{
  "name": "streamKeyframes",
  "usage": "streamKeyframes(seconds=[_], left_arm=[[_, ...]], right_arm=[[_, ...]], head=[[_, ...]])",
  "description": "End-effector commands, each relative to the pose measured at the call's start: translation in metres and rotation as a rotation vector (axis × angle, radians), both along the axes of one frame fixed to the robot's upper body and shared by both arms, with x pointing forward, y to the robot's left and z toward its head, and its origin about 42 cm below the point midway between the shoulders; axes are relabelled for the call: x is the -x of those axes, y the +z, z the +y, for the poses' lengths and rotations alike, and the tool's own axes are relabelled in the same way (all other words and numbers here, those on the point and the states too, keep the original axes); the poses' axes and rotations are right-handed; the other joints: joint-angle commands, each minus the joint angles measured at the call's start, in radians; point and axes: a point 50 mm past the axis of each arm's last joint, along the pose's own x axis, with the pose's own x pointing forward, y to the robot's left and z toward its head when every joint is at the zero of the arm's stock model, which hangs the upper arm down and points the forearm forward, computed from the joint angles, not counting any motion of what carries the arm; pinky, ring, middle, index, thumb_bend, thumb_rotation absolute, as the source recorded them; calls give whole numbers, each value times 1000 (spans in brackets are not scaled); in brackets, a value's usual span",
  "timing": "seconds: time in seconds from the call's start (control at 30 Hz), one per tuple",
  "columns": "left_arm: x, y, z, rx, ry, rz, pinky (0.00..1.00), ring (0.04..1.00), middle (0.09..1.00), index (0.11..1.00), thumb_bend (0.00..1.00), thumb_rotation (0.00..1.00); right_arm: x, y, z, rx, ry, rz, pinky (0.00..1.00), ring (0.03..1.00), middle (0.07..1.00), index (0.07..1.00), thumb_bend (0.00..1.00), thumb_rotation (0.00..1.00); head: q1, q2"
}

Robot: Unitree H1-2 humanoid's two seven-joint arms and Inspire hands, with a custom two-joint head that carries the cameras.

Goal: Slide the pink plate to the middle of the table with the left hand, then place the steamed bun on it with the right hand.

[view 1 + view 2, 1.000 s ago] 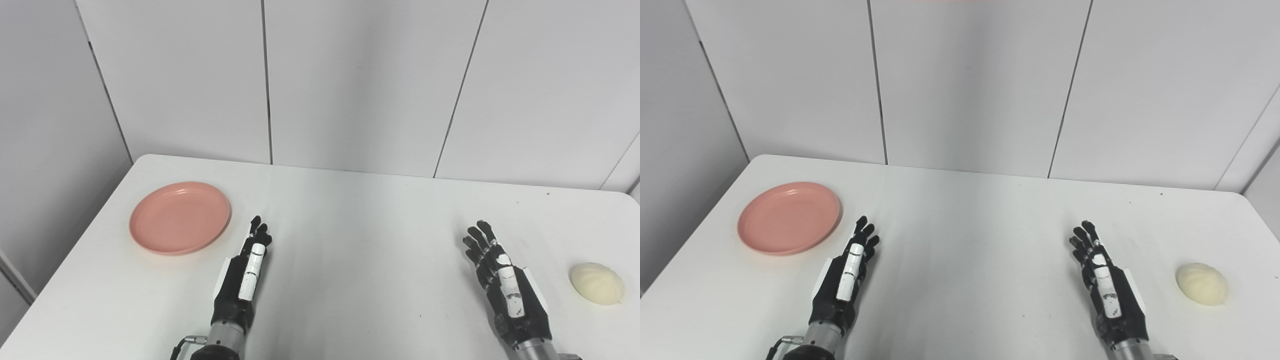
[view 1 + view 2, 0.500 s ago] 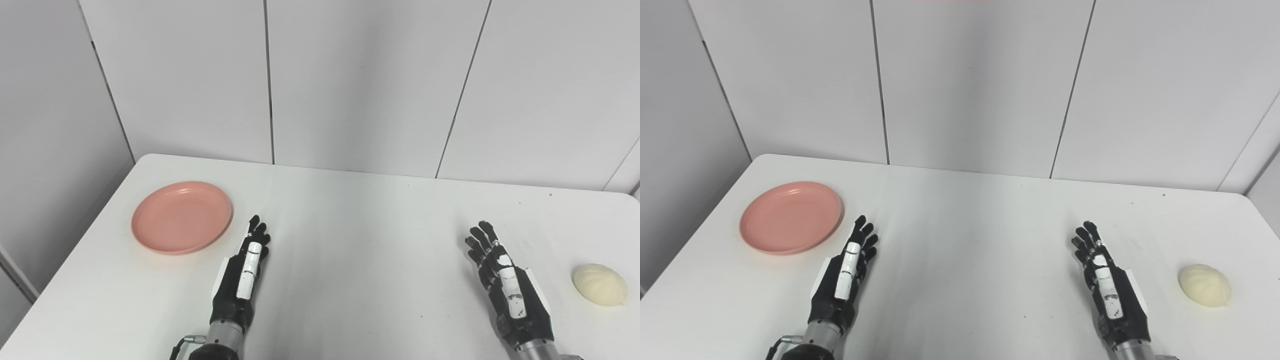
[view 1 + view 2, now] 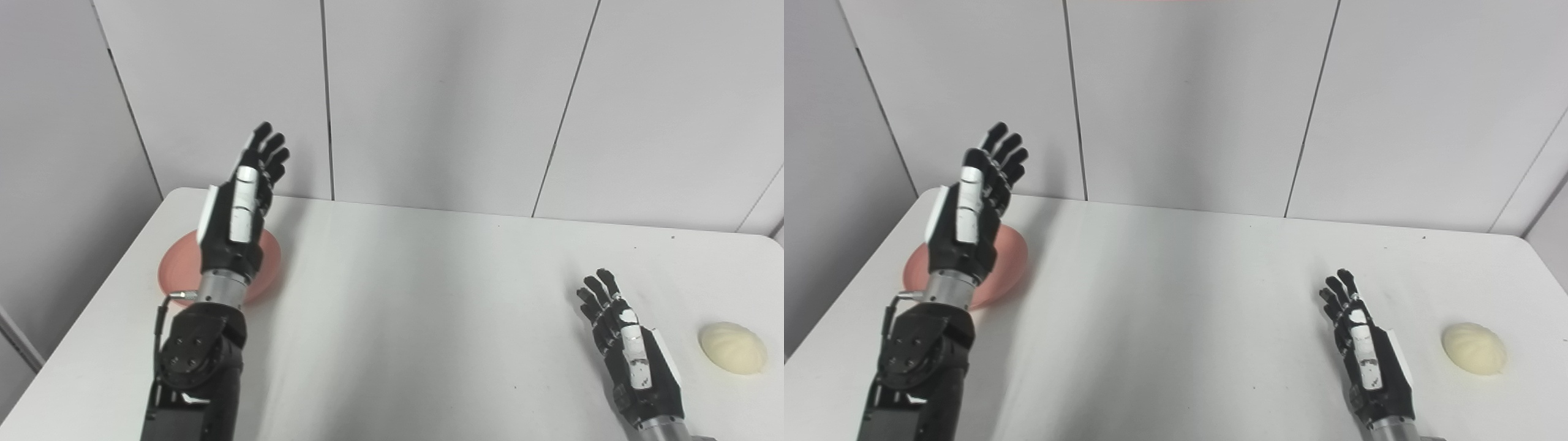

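The pink plate lies at the table's left side, mostly hidden behind my raised left arm. My left hand is lifted well above the table in front of the plate, fingers straight and apart, open, holding nothing. The pale steamed bun sits on the table at the far right. My right hand rests low near the front right, to the left of the bun and apart from it, open with fingers spread.
The white table has rounded far corners and meets grey wall panels at the back. Its left edge runs close beside the plate. A few small dark specks mark the tabletop.
My left hand has risen from the table near the front and swung up and left, now covering most of the plate. The right hand has barely moved. Plate and bun have not moved.
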Motion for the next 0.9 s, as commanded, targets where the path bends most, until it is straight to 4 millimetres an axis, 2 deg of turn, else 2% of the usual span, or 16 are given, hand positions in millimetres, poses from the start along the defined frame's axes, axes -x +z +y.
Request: streamKeyframes(seconds=[0.0,0.1,0.27,0.4,0.5,0.6,0.73,0.87], left_arm=[[-8,28,15,-50,41,-71,917,902,891,858,832,941],[-18,34,39,-114,90,-62,884,876,873,863,872,941],[-34,38,70,-114,137,-42,845,857,857,865,897,917],[-44,35,100,-124,183,-28,831,844,843,851,890,925],[-50,31,114,-127,203,-9,830,837,841,854,881,929],[-57,25,128,-115,227,17,832,831,838,862,887,924],[-67,7,151,-62,287,81,824,813,826,834,905,920],[-70,-10,161,26,329,138,813,818,839,875,897,898]], right_arm=[[11,-17,0,-14,-8,20,1000,945,959,982,822,933],[11,-17,1,-19,-10,22,1000,942,956,974,830,923],[12,-17,0,-12,-17,21,1000,933,955,970,831,932],[12,-17,-2,-15,-17,27,1000,939,961,975,820,933],[12,-17,-3,-12,-17,27,1000,941,961,980,816,936],[12,-17,-3,-15,-16,28,1000,943,961,981,817,933],[13,-18,-4,-8,-18,28,1000,942,957,978,805,933],[14,-17,-5,-9,-15,30,1000,943,958,978,795,930]], head=[[-1,0],[-3,-1],[-2,0],[2,0],[2,0],[3,2],[1,6],[2,8]])
